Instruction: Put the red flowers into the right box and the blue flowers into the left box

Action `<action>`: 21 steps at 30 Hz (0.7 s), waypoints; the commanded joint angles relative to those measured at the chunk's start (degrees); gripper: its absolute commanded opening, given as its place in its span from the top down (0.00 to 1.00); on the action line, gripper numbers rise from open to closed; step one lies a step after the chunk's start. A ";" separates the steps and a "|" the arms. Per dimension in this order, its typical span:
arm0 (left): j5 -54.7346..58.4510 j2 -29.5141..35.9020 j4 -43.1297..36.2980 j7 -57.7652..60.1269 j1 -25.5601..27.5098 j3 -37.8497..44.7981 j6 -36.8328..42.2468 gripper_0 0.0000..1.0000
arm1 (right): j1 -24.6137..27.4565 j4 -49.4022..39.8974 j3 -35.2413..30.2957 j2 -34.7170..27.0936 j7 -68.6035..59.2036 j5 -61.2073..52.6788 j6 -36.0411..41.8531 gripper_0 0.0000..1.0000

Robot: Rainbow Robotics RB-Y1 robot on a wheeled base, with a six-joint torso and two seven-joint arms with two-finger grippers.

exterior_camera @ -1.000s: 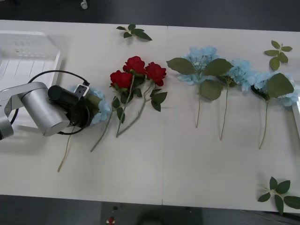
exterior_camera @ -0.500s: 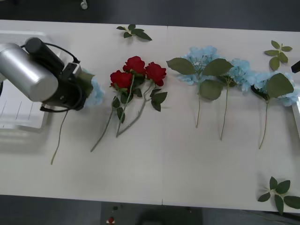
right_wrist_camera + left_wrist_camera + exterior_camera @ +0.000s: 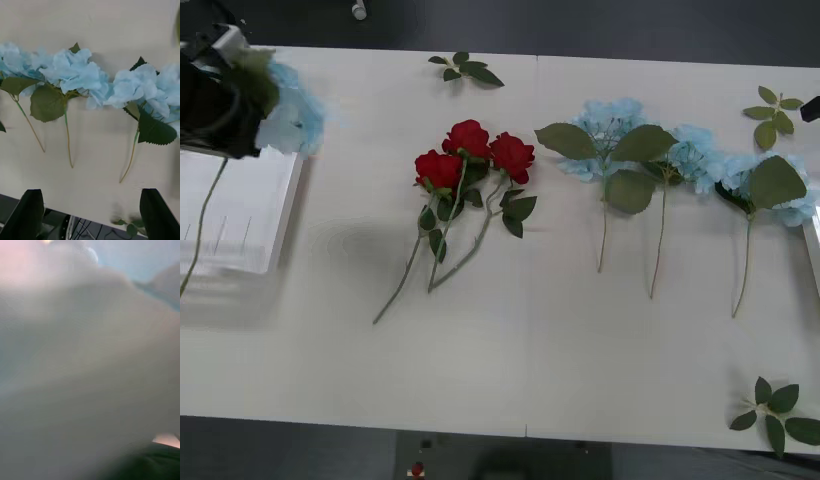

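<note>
Pale blue, one carried flower (image 3: 288, 110): we hold it raised at the left box (image 3: 250, 215), head beside the left gripper (image 3: 215, 95), stem hanging over the tray; how the fingers stand we cannot tell. We judge it best lowered until stem and head lie inside the rim before letting go. Remaining blue flowers (image 3: 80, 77) lie in a row, right gripper (image 3: 90, 213) spread wide above them, holding nothing. Red flowers (image 3: 470, 150) sit mid-table, bare tabletop around them; right box (image 3: 813, 250) at the table's edge.
</note>
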 commanded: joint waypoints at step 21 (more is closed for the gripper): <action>-24.75 4.90 14.33 0.19 -0.05 -2.00 -31.58 1.00 | -1.11 -15.80 11.40 -2.35 -0.35 12.02 -13.72 0.25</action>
